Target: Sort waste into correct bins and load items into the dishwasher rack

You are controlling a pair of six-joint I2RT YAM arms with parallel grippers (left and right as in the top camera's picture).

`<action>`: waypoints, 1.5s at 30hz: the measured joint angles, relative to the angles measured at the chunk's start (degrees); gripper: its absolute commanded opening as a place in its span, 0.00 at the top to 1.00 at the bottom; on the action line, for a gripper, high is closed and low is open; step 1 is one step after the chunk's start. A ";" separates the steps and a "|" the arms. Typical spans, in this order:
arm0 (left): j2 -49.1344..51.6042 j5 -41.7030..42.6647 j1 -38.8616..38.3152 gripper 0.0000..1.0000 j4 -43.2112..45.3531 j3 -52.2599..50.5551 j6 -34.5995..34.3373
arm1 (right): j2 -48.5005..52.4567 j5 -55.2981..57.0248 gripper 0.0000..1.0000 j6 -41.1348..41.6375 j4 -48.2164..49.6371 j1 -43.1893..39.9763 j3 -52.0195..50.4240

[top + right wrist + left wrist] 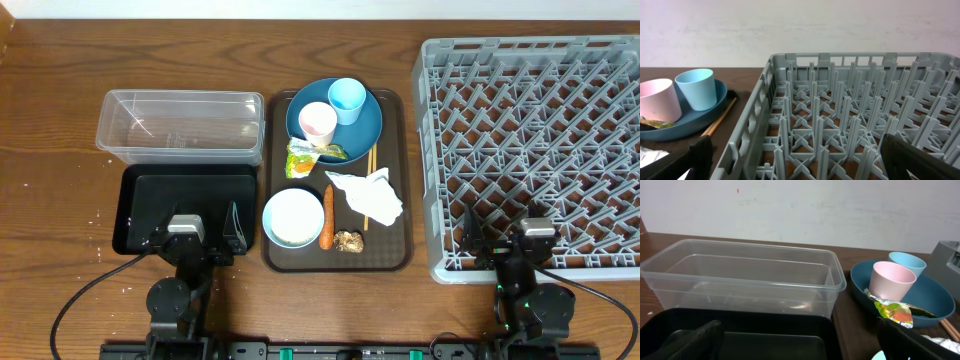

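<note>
On the brown serving tray, the blue plate (368, 128) holds a pink cup (318, 122) and a light blue cup (347, 100). A yellow-green wrapper (303, 158) lies at its front edge. A white napkin (369, 194) lies over the chopsticks (368, 158). The white bowl (294, 217), carrot stick (327, 216) and brown lump (349, 240) are at the front. Rice cannot be made out. My left gripper (198, 235) is open over the black tray (135, 205), behind which stands the clear tub (180, 125). My right gripper (515, 240) is open over the front of the grey rack (540, 120).
The brown serving tray (388, 248) lies between the bins and the rack. The left wrist view shows the empty tub (740, 275), pink cup (891, 280) and wrapper (895, 312). The right wrist view shows the rack pegs (840, 115) and both cups at the left.
</note>
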 measured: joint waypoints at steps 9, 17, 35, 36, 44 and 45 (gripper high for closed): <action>0.00 0.00 0.00 0.02 0.02 0.00 0.00 | 0.00 0.00 0.01 0.00 0.00 0.00 0.00; 0.00 0.04 0.00 0.02 0.02 0.00 0.00 | 0.00 0.00 0.01 0.00 0.00 0.00 0.00; 1.68 5.14 0.00 0.02 -5.16 7.06 -1.75 | 0.00 0.00 0.01 0.00 0.00 0.00 0.00; 2.29 5.38 0.00 0.02 -6.16 8.76 -1.77 | 0.00 0.00 0.01 0.00 0.00 0.00 0.00; 12.22 5.81 0.00 0.02 -15.54 25.05 -1.97 | 0.02 0.00 0.01 0.00 -0.02 0.00 0.00; 14.86 6.08 0.00 0.02 -17.00 28.02 -1.95 | 0.02 0.00 0.01 0.00 0.00 0.00 0.00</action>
